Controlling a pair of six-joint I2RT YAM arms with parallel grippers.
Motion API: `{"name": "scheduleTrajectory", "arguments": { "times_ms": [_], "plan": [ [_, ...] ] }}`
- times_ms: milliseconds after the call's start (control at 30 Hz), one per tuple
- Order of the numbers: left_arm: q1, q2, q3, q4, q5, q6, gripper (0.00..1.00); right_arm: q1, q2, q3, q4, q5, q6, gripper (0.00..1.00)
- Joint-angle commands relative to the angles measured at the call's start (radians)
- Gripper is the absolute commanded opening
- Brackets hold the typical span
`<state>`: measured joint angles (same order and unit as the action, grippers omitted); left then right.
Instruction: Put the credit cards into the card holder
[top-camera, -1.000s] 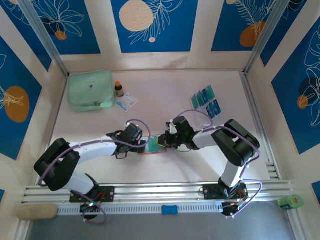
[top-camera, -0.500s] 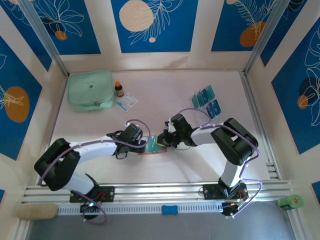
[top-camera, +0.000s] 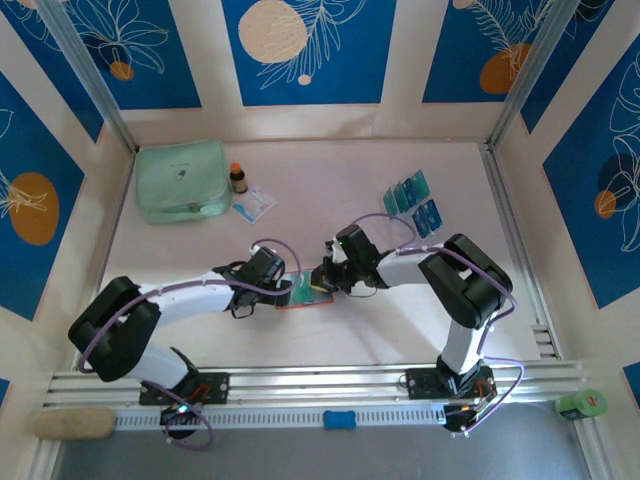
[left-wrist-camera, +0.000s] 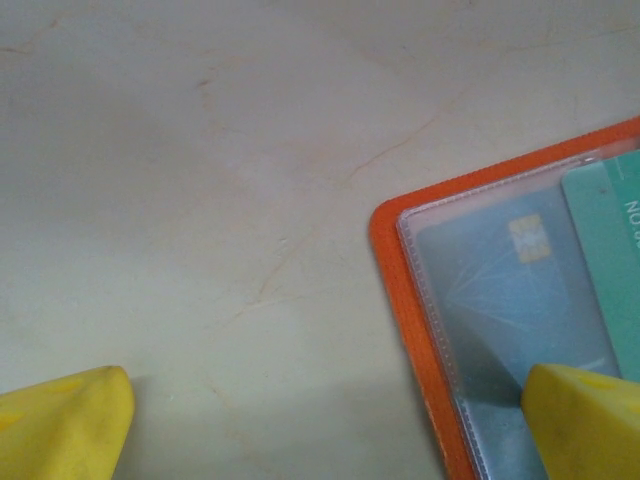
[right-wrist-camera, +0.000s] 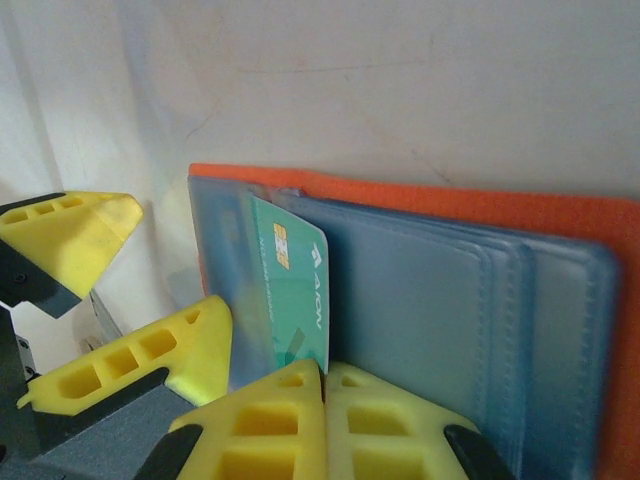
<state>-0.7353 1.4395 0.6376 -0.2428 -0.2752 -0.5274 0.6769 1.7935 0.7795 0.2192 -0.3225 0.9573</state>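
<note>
Right now my right gripper (right-wrist-camera: 325, 385) is pinched together on the near edge of a thin teal-green plastic credit card (right-wrist-camera: 293, 300), which juts forward out of the fingertips with its chip end leading. Just ahead of that gripper lies the open orange-red fold-over card holder (right-wrist-camera: 450, 200), with its translucent blue-grey pockets facing up. The card's far edge sits at the pocket nearest the holder's left rim. I judge it partly under the flap, though I cannot tell how deep.

My left gripper (left-wrist-camera: 322, 425) has its yellow fingers apart. One fingertip (left-wrist-camera: 585, 420) sits on the holder's clear sleeve near the corner and the other hangs over the bare pale table (left-wrist-camera: 200, 150) beside it, so I read this arm as a hold-down.

To do this insertion well, I want to push along the card's long axis, low and nearly flat to the pocket. Pushing downward could bow the thin plastic or catch it on the sleeve's lip. I'd press the left fingertip firmly enough that the holder cannot slide away, yet clear of the slot mouth. I'd let go only once the card is mostly swallowed.

The other blue and teal credit cards (top-camera: 412, 200) lie well beyond the right gripper, off to its right.
</note>
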Motion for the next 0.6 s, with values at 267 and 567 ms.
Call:
{"name": "scheduleTrajectory", "arguments": {
  "times_ms": [267,567],
  "plan": [
    [0.108,-0.113,-0.090,0.009,-0.008,-0.138,1.00,0.031,-0.007,0.101,-0.283,0.039,-0.148,0.35],
    [0.126,-0.073,-0.099,0.022,0.018,-0.141,1.00,0.037,-0.025,0.213,-0.435,0.087,-0.254,0.32]
  ]
}}
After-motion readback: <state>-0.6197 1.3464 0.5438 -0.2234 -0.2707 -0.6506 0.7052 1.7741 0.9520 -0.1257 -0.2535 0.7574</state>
